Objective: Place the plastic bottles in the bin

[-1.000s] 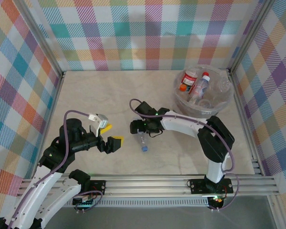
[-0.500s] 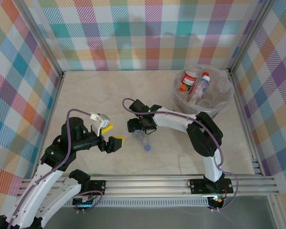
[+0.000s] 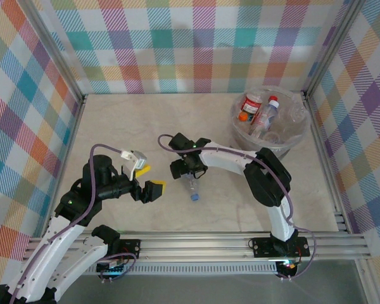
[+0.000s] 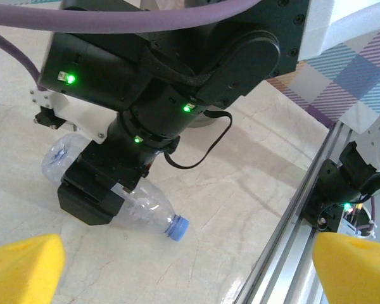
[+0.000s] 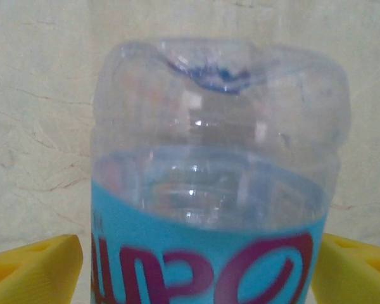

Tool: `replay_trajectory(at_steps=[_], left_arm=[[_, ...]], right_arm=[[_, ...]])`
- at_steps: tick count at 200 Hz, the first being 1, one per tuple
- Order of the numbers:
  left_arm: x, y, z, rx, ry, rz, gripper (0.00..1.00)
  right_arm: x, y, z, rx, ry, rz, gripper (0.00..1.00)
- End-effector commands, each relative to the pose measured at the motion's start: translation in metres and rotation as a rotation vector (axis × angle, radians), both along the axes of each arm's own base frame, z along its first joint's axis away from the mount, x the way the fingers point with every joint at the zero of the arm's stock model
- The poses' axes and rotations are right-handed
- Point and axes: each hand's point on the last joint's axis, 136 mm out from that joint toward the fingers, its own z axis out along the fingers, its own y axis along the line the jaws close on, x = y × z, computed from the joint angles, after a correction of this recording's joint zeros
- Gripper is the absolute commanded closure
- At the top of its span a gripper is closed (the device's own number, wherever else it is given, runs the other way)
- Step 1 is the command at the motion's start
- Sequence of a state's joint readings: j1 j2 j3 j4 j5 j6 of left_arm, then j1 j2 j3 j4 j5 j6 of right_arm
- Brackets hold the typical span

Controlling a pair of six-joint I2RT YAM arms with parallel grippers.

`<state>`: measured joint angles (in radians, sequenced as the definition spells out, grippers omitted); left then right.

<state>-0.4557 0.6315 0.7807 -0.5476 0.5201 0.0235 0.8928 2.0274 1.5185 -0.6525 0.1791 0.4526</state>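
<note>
- Change of posture: since a moment earlier, the right arm's elbow had drawn in from the right edge of the worktop (image 3: 126,126) toward its middle. The right gripper (image 5: 199,269) had shifted slightly toward the left edge while staying over the loose bottle (image 3: 191,189).
- The bottle itself had not moved. It lay on its side near the middle of the worktop, a little toward the near edge.
- Right jaws: apart, with one yellow pad (image 5: 31,263) on each side of the bottle's body. They had crept slightly inward. A sliver of worktop showed between that pad and the bottle wall, so the grip was judged not yet made.
- The left gripper (image 3: 149,179) was unchanged. Its jaws stood fully apart and held nothing, near the bottle on its left-edge side.
- Meaning for the task: the grasp was the step in hand. This was the one bottle left on the worktop. Several other bottles (image 3: 259,111) already lay in the bin (image 3: 285,147) at the far right corner. After clamping, a lift and a carry to that corner would remain.
- Appearance of the bottle: clear, thin-walled plastic, apparently empty, with its base dented inward.
- It carried a light blue label with magenta lettering.
- Its blue cap (image 4: 175,227) pointed toward the near edge.
- Handling judgement: the wall would probably yield under the pads.
</note>
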Motion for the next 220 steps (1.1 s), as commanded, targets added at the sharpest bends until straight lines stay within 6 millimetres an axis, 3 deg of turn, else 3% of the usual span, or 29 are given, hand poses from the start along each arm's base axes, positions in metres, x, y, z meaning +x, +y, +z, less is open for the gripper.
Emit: replay_trajectory(at_steps=[1, 70, 109, 175, 220], left_arm=[[-0.001, -0.002, 0.004, -0.006, -0.019, -0.025, 0.0], [-0.002, -0.002, 0.004, -0.006, -0.022, -0.026, 0.0], [-0.003, -0.003, 0.007, -0.016, -0.028, -0.034, 0.0], [-0.014, -0.003, 0.028, -0.095, -0.151, -0.063, 0.0], [-0.017, 0.004, 0.039, -0.13, -0.258, -0.03, 0.0]], right_arm=[[-0.002, -0.004, -0.006, -0.075, 0.002, 0.035, 0.11], [0.005, -0.002, 0.0, -0.095, -0.051, 0.067, 0.26], [0.006, 0.001, 0.031, -0.025, -0.116, 0.097, 0.32], [0.003, -0.005, 0.153, 0.129, -0.315, 0.179, 0.33], [0.004, -0.035, 0.241, 0.137, -0.465, 0.171, 0.34]])
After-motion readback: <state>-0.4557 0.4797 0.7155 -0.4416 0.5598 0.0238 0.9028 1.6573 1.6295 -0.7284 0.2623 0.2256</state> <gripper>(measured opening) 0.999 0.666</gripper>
